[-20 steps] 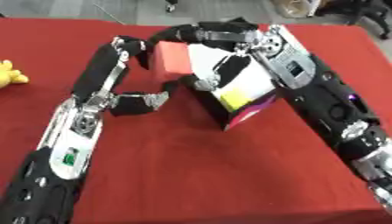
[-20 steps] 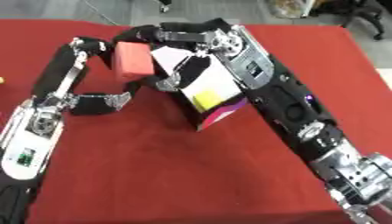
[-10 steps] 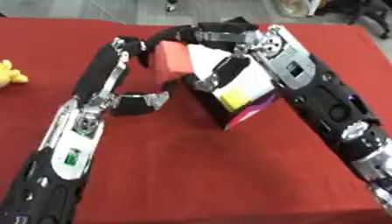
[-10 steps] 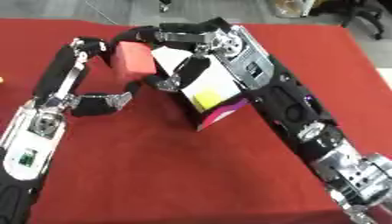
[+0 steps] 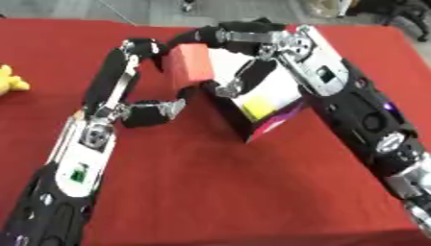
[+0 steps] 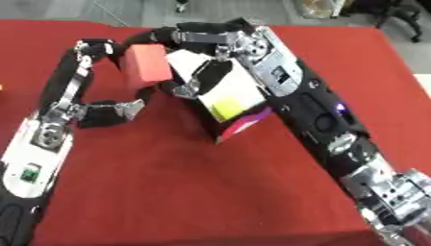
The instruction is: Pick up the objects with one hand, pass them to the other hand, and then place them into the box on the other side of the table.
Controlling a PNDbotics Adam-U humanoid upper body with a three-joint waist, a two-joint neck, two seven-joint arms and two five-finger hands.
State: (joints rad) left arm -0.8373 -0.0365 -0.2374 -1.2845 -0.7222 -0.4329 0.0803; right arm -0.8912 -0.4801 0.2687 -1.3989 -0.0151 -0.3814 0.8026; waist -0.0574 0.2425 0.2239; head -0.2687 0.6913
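— Where is the red block (image 5: pixel 192 66)?
— Up in the air over the red table (image 5: pixel 210 192), between the two hands, just beside the white box (image 5: pixel 252 91).
— Who holds it?
— The right hand (image 5: pixel 221 37) has its fingers curled over the top. The left hand (image 5: pixel 150 51) touches its side; I cannot tell how its fingers are.
— Anything else?
— A yellow toy (image 5: pixel 10 80) at the far left.

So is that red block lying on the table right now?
No, the red block is held up above the red table, between both hands.
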